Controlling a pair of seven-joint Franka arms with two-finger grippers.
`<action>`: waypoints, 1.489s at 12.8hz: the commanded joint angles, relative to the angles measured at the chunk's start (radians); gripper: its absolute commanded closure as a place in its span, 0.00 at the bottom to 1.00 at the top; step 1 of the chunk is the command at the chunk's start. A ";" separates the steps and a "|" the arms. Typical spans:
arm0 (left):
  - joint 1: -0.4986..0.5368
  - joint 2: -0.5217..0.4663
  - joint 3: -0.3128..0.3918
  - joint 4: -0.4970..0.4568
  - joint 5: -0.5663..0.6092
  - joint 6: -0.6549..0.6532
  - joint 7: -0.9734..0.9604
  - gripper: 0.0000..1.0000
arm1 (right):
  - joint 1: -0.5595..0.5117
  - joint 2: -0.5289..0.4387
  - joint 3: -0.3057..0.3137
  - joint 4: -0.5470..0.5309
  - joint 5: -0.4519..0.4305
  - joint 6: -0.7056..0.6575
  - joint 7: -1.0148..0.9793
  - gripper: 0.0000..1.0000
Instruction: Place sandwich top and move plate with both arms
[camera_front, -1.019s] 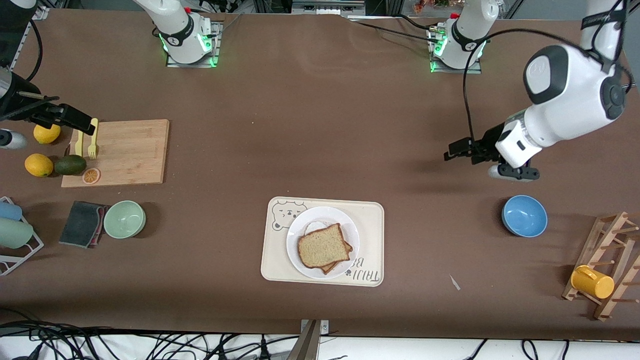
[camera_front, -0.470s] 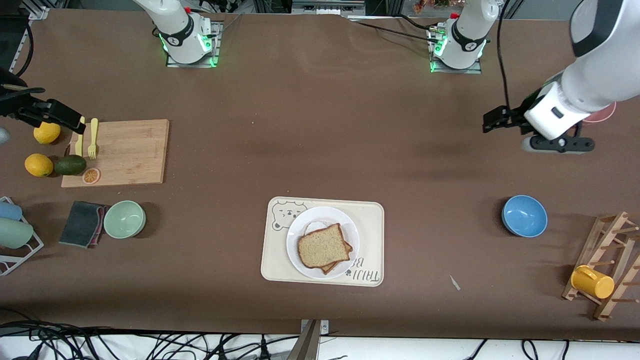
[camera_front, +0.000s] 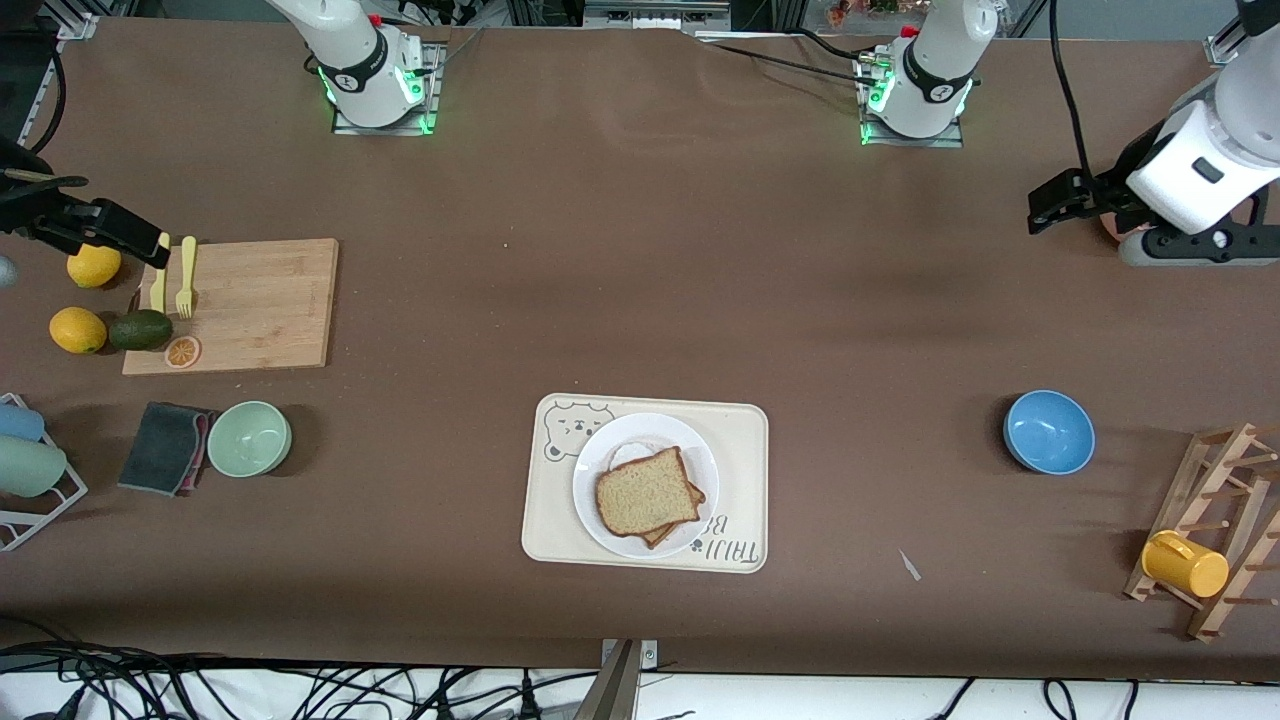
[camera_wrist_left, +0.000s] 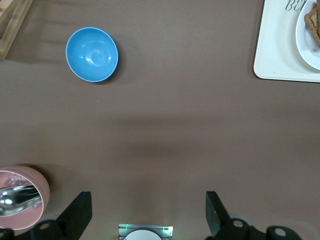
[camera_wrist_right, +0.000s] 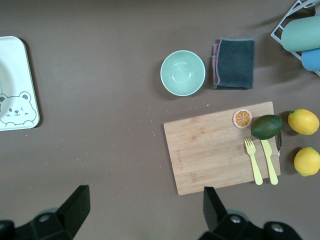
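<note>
Brown matting covers the table. Front view: the sandwich top (camera_front: 640, 492) lies stacked on a lower slice on the plate (camera_front: 602, 455), low centre of frame, on the tray (camera_front: 742, 440); placing looks done, moving the plate too. Left gripper (camera_front: 1050, 206) hangs at upper right, right gripper (camera_front: 130, 240) at left edge, over the board's (camera_front: 260, 300) corner.

Left wrist view: fingers (camera_wrist_left: 76, 214) spread wide, empty; blue bowl (camera_wrist_left: 92, 54) upper left, pink cup (camera_wrist_left: 20, 197) lower left.

Right wrist view: fingers (camera_wrist_right: 75, 205) wide, empty; green bowl (camera_wrist_right: 183, 72) upper centre. Nothing blocks the plate.
</note>
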 joint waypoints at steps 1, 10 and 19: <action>0.001 0.033 0.011 0.082 0.031 -0.038 -0.009 0.00 | -0.001 0.002 -0.002 0.018 0.009 -0.017 -0.002 0.00; 0.001 0.040 0.020 0.104 0.040 0.017 -0.005 0.01 | -0.003 0.005 -0.027 0.019 0.032 -0.019 -0.009 0.00; 0.004 0.053 0.020 0.100 0.042 0.040 0.008 0.00 | 0.002 0.007 -0.021 0.022 0.032 -0.017 -0.009 0.00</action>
